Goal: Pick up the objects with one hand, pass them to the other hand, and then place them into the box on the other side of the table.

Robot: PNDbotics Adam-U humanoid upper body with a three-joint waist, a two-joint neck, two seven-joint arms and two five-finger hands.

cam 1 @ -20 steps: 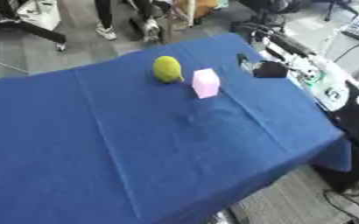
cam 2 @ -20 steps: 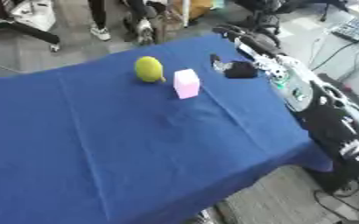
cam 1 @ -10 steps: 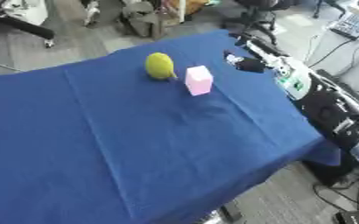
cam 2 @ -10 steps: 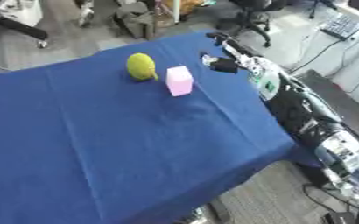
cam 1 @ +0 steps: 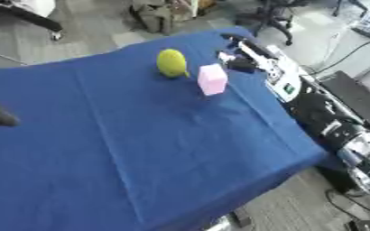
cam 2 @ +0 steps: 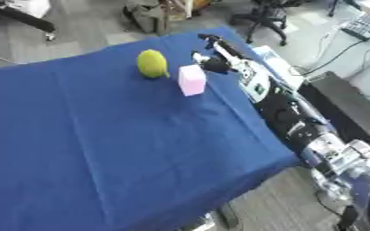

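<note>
Right hand [cam 2: 213, 63] seen at far right table edge, fingers blurred, spread or curled cannot be told. Pink block [cam 2: 191, 80] lies just beside hand at 8 o'clock; yellow-green fruit [cam 2: 151, 63] beyond at 9 o'clock. Right arm judged nearer

My worktop [cam 1: 141, 158] wears a creased blue cloth. Beyond it I see grey floor [cam 1: 93, 22], an office chair's black base [cam 2: 255, 20] and cables [cam 1: 338, 200] trailing at right.

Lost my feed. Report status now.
Right hand beside pink block, holding nothing. Left hand partly seen at left edge. Yellow-green fruit on blue cloth. No box visible.
</note>
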